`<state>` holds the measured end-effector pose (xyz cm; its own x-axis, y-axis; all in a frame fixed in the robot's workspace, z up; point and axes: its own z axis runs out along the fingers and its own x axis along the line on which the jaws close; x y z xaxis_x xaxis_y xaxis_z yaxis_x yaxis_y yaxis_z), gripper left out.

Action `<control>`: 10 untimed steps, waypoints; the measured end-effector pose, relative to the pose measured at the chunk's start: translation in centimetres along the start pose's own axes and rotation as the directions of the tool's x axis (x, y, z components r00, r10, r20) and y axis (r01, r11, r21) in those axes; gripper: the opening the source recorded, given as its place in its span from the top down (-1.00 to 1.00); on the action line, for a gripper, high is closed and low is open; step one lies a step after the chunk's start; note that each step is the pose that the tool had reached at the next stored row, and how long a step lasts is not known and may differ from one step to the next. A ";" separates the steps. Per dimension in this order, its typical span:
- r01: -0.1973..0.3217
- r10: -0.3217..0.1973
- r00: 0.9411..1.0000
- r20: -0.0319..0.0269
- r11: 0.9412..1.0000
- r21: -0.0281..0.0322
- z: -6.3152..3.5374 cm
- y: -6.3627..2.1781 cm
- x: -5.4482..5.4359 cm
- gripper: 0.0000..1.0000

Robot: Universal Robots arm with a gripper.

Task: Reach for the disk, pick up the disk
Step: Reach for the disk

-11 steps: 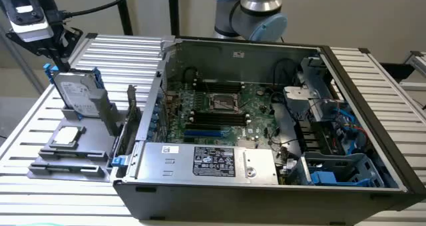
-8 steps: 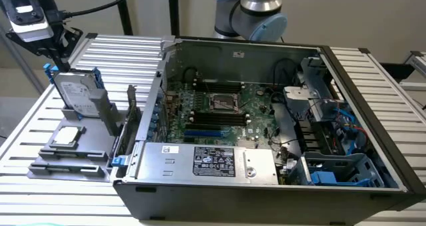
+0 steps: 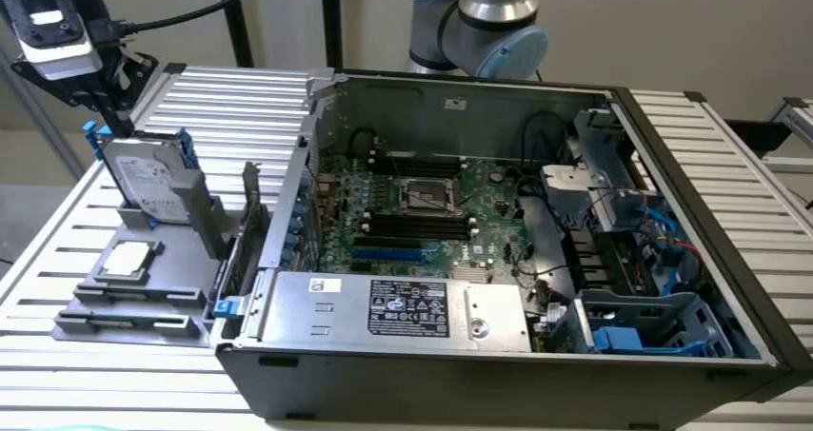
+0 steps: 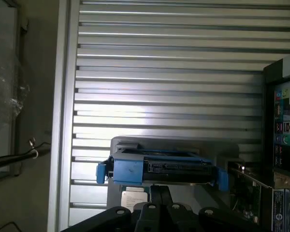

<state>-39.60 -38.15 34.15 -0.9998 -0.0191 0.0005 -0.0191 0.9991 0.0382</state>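
Currently the gripper (image 3: 116,119) sits in the exterior view's upper left, jaws closed together, just above the top edge of the disk (image 3: 147,179), which stands upright in a grey stand (image 3: 190,207).

Robotics lab: opened computer case (image 3: 508,382) on slatted aluminium table (image 3: 228,98), robot arm (image 3: 489,17) behind.

Slatted aluminium table (image 3: 228,93), open computer case (image 3: 508,379) on it, grey parts holder (image 3: 133,309) alongside

Gripper (image 3: 122,125) points straight down beneath the wrist (image 3: 57,27), fingers (image 4: 158,194) pressed together, arm (image 3: 489,22) well off to its side.
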 end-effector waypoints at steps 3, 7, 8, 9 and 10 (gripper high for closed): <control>0.000 0.000 1.000 0.000 1.000 0.000 -0.01 0.00 0.0 0.79; -0.004 0.004 1.000 0.000 1.000 0.000 0.00 0.10 0.9 0.79; -0.005 0.005 1.000 0.000 1.000 0.000 0.00 0.15 1.1 0.79; -0.005 0.005 1.000 0.000 1.000 0.000 0.00 0.21 1.4 0.79; -0.006 0.006 1.000 0.000 1.000 0.000 -0.01 0.26 1.7 0.79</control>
<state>-41.29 -37.92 34.17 -0.9999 -0.0134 0.0005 -0.0134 0.9992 0.0382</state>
